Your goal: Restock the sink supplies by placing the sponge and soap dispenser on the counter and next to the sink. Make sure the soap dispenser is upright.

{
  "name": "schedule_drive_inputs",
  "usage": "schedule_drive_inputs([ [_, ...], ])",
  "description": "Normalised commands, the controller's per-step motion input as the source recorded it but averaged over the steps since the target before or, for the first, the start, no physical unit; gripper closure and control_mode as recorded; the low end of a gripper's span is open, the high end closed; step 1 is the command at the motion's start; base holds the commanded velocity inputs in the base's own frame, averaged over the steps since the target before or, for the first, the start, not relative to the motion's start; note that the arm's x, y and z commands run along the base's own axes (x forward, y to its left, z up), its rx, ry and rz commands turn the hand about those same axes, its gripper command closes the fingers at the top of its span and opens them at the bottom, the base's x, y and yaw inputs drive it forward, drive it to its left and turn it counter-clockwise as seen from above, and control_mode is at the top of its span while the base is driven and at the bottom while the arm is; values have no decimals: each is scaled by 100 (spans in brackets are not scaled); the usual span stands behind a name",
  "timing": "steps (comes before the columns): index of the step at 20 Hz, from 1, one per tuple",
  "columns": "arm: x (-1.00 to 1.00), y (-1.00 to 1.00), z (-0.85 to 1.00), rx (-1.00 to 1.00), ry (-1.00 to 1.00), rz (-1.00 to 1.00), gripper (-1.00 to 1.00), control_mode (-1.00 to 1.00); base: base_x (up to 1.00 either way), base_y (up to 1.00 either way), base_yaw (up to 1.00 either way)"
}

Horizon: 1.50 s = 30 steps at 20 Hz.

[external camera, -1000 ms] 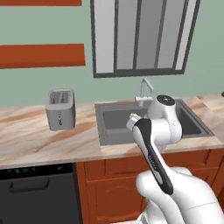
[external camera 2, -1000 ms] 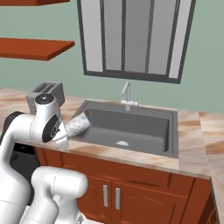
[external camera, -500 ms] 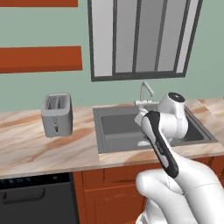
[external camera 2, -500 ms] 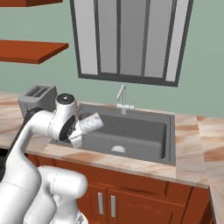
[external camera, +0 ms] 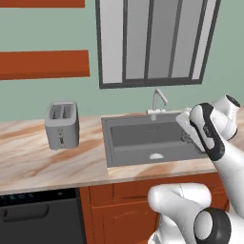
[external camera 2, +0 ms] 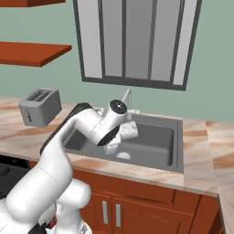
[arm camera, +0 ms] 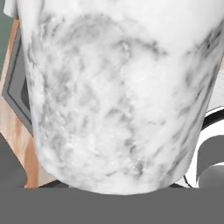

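Soap dispenser (arm camera: 118,92) — whitish, grey-marbled cylinder — clamped in the hand (external camera 2: 119,136); above the sink (external camera 2: 151,141).

The soap dispenser (arm camera: 118,92) looms so close in the hand view that its top and sides run off the frame, and its pump can't be made out. From the right base view it (external camera 2: 129,130) peeks out half-hidden behind the wrist over the sink (external camera 2: 151,141); the finger tips are covered.

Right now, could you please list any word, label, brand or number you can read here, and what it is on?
None can be read.
The soap dispenser: only grey marbling, no label.
The toaster: small dark marks on its front, too small to read.
The sink and counter: no lettering.
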Motion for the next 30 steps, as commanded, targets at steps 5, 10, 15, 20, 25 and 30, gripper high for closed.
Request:
schedule_drive_inputs([
  [5,34,-100,26,36,10,0,100,-100,0,0,0],
  [10,37,-98,8,31,11,3,100,-100,0,0,0],
  [15,25,-84,0,24,10,3,100,-100,0,0,0],
  [20,25,-76,0,33,8,1,100,-100,0,0,0],
  [25,6,-72,0,43,1,0,100,-100,0,0,0],
  [30,2,-78,2,44,0,3,100,-100,0,0,0],
])
